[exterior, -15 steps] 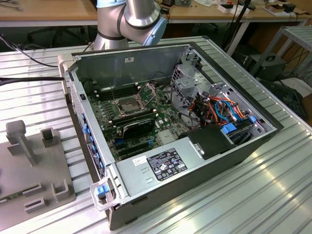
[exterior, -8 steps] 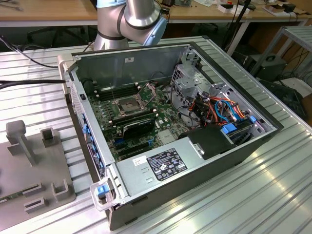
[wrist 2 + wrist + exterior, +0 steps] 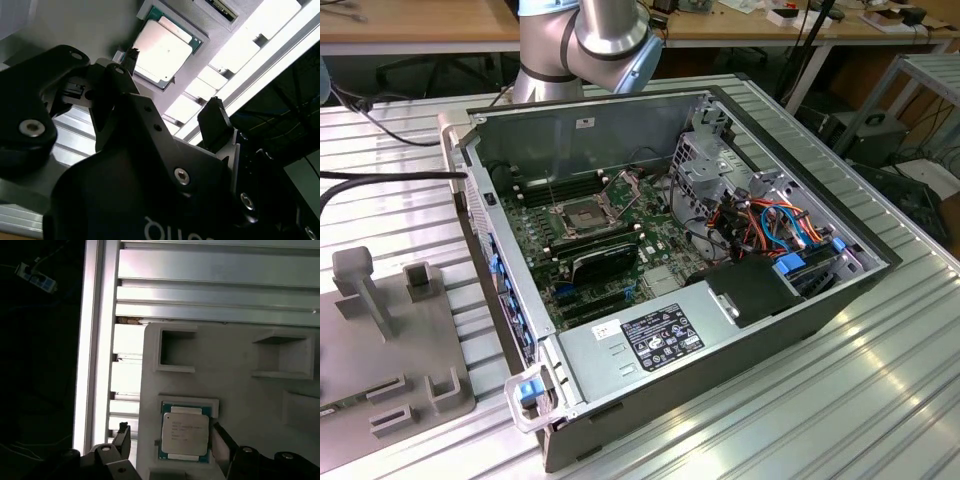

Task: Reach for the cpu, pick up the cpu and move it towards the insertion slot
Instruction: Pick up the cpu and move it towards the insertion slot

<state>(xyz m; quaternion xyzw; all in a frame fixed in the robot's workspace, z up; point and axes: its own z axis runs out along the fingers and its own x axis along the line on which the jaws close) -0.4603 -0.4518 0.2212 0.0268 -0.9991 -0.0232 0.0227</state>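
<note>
The pincer [image 3: 171,440] is spread wide and holds nothing; the cpu [image 3: 185,436] is seen between its two black fingers [image 3: 122,439]. The cpu lies flat in a recess of the grey fixture [image 3: 225,375] on the ribbed metal worktop [image 3: 200,280]. In the exterior view, the insertion slot [image 3: 582,215] sits inside the open computer case [image 3: 560,130].

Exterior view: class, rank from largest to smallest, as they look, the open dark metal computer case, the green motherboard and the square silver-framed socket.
1. open dark metal computer case
2. green motherboard
3. square silver-framed socket
Each sits within the one above it, so the order is sure.
</note>
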